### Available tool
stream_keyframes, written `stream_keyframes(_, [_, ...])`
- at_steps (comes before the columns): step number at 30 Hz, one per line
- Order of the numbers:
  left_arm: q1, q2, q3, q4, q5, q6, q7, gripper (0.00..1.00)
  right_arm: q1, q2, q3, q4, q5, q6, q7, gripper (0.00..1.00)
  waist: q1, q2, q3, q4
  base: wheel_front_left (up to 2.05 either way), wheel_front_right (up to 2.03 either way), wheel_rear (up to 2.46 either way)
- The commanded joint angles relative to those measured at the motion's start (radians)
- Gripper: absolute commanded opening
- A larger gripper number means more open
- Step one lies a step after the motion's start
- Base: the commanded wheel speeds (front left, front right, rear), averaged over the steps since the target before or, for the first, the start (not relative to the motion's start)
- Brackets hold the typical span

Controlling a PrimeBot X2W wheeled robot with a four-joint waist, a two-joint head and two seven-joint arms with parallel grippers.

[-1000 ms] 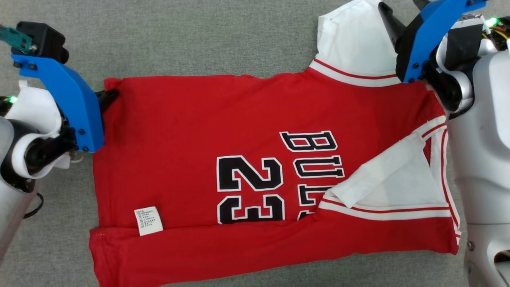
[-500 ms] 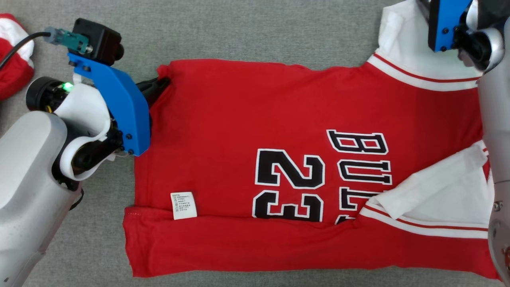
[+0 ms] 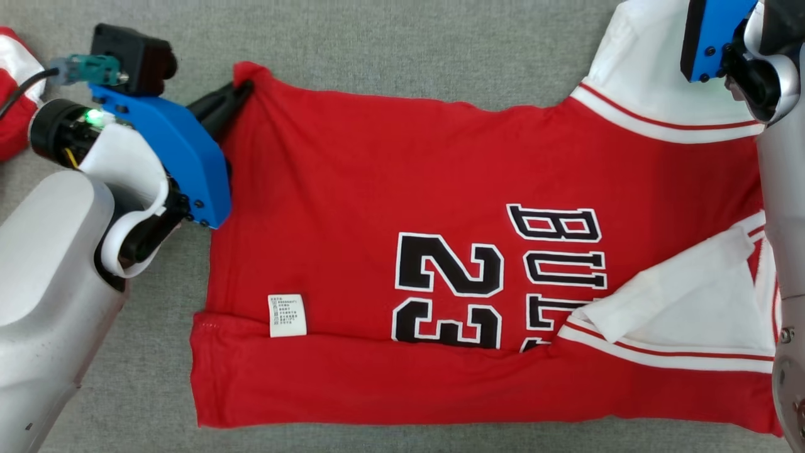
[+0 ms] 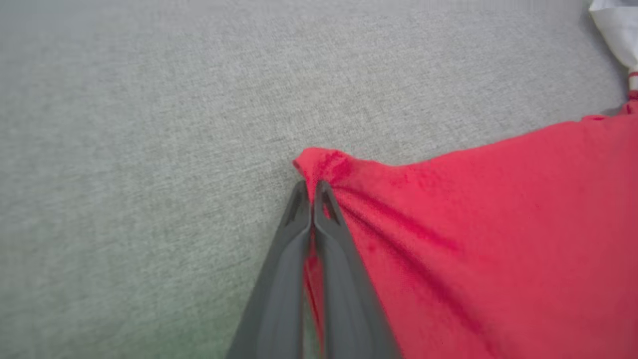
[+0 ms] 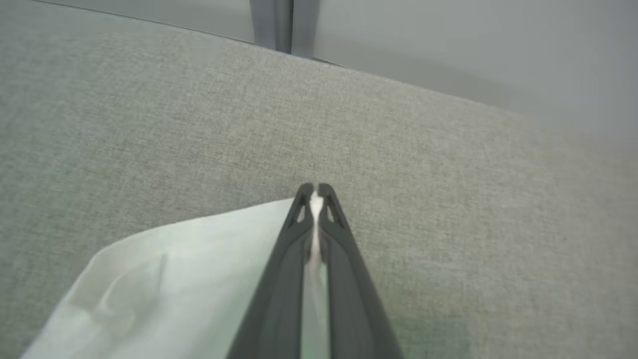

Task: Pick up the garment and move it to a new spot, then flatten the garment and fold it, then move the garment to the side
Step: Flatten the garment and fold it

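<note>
The grey worktop (image 3: 409,50) lies bare at 12 o'clock, a wide lane between the two arms, above the top edge of the garment (image 3: 352,189). At 9 o'clock the left arm (image 3: 56,264) blocks the way, its jaws pinched on the garment's corner. A red-and-white cloth (image 3: 11,107) sits beyond it at 10. The right arm (image 3: 780,207) walls off 3 o'clock. At 6 o'clock a thin bare strip runs below the hem.
</note>
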Motion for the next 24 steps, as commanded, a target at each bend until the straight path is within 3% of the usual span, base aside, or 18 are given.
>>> stream_keyframes(1, [0.004,0.004,0.009,0.01,0.014,0.005,-0.034,0.0,0.019,-0.004,0.009,-0.012,0.005,0.0,-0.024,0.0,-0.0004,-0.0003,-0.022,-0.013,0.0,0.0,0.0])
stream_keyframes(8, [0.047,-0.001,0.001,0.05,0.019,-0.001,-0.093,0.0,0.075,-0.017,0.035,-0.064,0.068,0.0,-0.096,0.0,-0.0004,-0.0003,-0.092,-0.027,0.0,0.0,0.0])
stream_keyframes(15, [0.131,-0.001,-0.019,0.049,0.008,-0.005,-0.126,0.0,0.202,-0.037,0.027,-0.2,0.14,0.0,-0.111,0.0,-0.0004,-0.0003,-0.161,-0.026,0.0,0.0,0.0])
stream_keyframes(24, [0.266,0.009,-0.027,0.032,0.006,0.01,-0.224,0.0,0.488,-0.053,0.029,-0.469,0.218,0.0,0.0,0.0,-0.0004,-0.0003,-0.246,-0.031,0.0,0.0,0.0])
